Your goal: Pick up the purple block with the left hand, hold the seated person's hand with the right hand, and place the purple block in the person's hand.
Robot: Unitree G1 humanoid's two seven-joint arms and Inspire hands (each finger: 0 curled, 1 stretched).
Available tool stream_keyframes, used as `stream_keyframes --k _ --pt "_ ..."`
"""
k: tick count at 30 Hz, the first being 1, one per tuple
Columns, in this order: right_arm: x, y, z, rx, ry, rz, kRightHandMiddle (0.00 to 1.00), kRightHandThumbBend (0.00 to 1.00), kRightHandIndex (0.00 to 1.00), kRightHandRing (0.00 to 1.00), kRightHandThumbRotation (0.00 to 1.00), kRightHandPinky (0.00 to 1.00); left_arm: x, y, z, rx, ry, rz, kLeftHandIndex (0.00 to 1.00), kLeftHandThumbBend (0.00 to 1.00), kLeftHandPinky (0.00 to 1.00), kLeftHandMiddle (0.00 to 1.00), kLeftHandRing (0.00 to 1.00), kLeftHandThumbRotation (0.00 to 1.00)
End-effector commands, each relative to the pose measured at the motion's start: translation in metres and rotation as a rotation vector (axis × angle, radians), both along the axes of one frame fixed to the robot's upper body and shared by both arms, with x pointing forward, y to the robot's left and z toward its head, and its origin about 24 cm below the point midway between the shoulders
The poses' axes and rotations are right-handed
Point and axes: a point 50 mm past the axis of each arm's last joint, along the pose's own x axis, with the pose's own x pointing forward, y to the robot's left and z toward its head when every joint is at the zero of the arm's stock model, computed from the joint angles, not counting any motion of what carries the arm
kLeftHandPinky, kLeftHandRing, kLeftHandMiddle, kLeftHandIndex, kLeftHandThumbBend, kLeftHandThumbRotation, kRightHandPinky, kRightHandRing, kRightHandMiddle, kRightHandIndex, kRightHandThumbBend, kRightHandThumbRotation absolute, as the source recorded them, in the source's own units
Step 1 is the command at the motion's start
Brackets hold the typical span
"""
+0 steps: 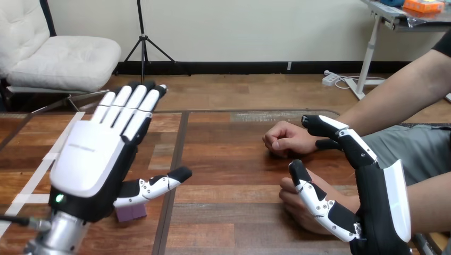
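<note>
Head view: the left hand hovers flat above the worktop, fingers straight and pressed side by side, thumb angled out, gripping nothing. The purple block sits on the worktop, seen just beneath that thumb, at the palm's near edge, mostly hidden, so its long axis cannot be told. The left hand is much the nearer; reaching the block looks to call for a long drop and drawing the hand back. The right hand is spread, its thumb across the person's nearer hand and its fingers by the person's farther hand, which is a fist; no closed grasp shows.
</note>
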Motion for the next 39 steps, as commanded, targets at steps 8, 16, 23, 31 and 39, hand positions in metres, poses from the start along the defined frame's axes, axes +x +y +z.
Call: stream_keyframes --k 8,16,23,31,39 --pt "0.007 0.000 0.012 -0.002 -0.062 0.006 0.76 0.40 0.74 0.74 0.33 0.66 0.019 -0.001 0.019 0.078 0.081 -0.039 1.00 0.71 1.00 1.00 1.00 0.98" --pt "0.007 -0.001 0.013 -0.010 -0.056 0.002 0.76 0.40 0.74 0.74 0.33 0.67 0.026 0.001 0.017 0.098 0.170 -0.050 1.00 0.72 1.00 1.00 1.00 0.98" --pt "0.007 -0.001 0.012 -0.002 -0.058 0.010 0.76 0.40 0.74 0.75 0.33 0.67 0.033 0.003 0.012 0.077 0.239 -0.076 1.00 0.73 1.00 1.00 1.00 0.96" --pt "0.008 -0.001 0.012 -0.002 -0.058 0.011 0.76 0.41 0.74 0.75 0.33 0.67 0.038 0.005 0.007 0.082 0.290 -0.085 1.00 0.75 1.00 1.00 1.00 0.96" --pt "0.008 -0.002 0.014 -0.008 -0.055 0.009 0.76 0.40 0.74 0.74 0.33 0.67 0.042 0.006 0.002 0.096 0.336 -0.084 1.00 0.76 1.00 1.00 1.00 0.96"
